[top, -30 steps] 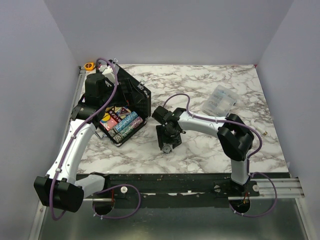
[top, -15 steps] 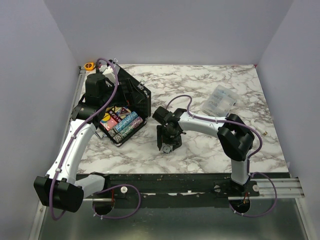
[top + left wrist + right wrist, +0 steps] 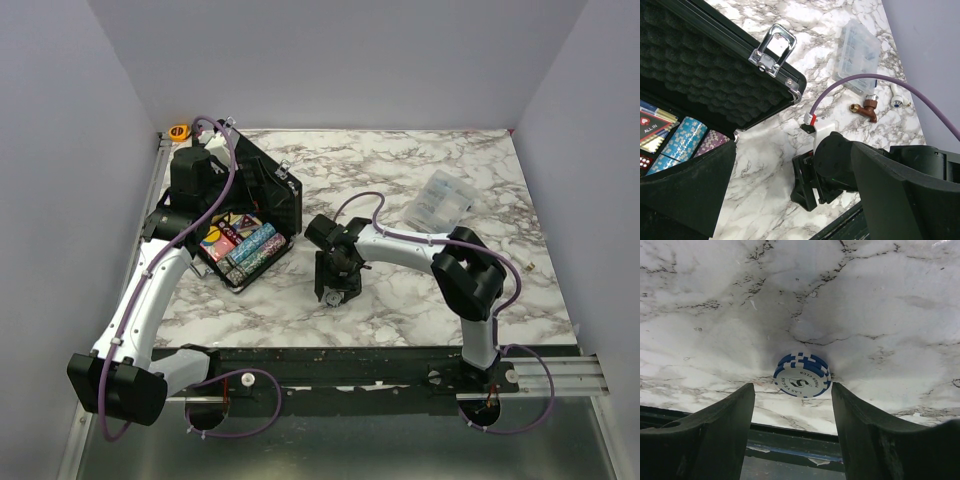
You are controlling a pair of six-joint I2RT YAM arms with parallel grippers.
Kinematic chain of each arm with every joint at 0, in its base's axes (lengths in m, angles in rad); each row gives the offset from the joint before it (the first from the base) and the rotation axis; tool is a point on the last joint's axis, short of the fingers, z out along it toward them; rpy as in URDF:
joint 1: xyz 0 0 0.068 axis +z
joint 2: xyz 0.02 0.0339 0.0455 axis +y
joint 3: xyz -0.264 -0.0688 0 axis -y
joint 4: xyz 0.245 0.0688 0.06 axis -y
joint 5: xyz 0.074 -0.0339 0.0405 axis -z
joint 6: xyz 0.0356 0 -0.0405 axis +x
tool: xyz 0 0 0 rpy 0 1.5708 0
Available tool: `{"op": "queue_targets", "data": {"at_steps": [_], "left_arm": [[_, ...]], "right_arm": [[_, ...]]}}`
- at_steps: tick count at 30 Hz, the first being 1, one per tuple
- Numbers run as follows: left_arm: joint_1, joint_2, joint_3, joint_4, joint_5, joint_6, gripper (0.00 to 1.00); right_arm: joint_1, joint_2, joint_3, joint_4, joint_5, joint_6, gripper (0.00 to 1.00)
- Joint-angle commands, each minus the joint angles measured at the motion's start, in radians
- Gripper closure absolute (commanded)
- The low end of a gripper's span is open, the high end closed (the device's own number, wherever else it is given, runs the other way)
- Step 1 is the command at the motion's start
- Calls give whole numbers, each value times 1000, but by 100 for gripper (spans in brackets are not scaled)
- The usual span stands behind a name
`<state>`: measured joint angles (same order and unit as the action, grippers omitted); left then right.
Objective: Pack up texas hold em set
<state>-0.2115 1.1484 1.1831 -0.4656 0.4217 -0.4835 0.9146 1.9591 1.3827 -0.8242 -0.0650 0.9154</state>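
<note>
Chip collection is the step in hand: a small stack of stray chips has to go into the case.

From the overhead camera, the black case (image 3: pixel 262 205) sits open at the far left of the marble surface (image 3: pixel 420 310), its lid propped up and coloured chip rows (image 3: pixel 250 250) lined up in the tray. My left tool (image 3: pixel 198 190) hangs over the case, and I cannot read its jaws from up here. My right tool (image 3: pixel 333 290) points down at the surface just right of the case. The loose chips are partly hidden under it. A clear plastic box (image 3: pixel 440 200) lies well apart at the far right.

From my left wrist, the fingers stand wide apart with nothing between them. Beyond them I see the foam-lined lid (image 3: pixel 700 65), its silver latch (image 3: pixel 772 47) and the chip rows in the tray.

From my right wrist, a small stack of blue-and-white chips (image 3: pixel 802 375) lies flat on the surface between my two fingers, with a gap on either side. The jaws are parted and hold nothing.

Next, I judge, I must sink until the pads bracket the stack's edge, then close squarely. Thin flat discs may skid or flip if I pinch too high. After that comes a lift and a short carry left into the tray.
</note>
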Motion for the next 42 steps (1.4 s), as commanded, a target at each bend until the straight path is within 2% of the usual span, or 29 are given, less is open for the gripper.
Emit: {"op": "queue_targets", "data": {"at_steps": [1, 6, 13, 31, 42], "left_arm": [[-5, -24, 0, 8, 25, -1, 3], [-6, -24, 1, 9, 28, -3, 3], [-6, -24, 1, 10, 30, -4, 4], [-6, -28, 0, 18, 51, -13, 3], [-6, -29, -3, 24, 72, -23, 3]], "right_arm": [[-1, 36, 15, -14, 17, 31, 35], [-1, 56, 21, -25, 30, 48, 37], [-1, 97, 75, -105, 60, 74, 48], [-1, 241, 198, -259, 115, 119, 48], [0, 277, 190, -302, 148, 160, 57]]}}
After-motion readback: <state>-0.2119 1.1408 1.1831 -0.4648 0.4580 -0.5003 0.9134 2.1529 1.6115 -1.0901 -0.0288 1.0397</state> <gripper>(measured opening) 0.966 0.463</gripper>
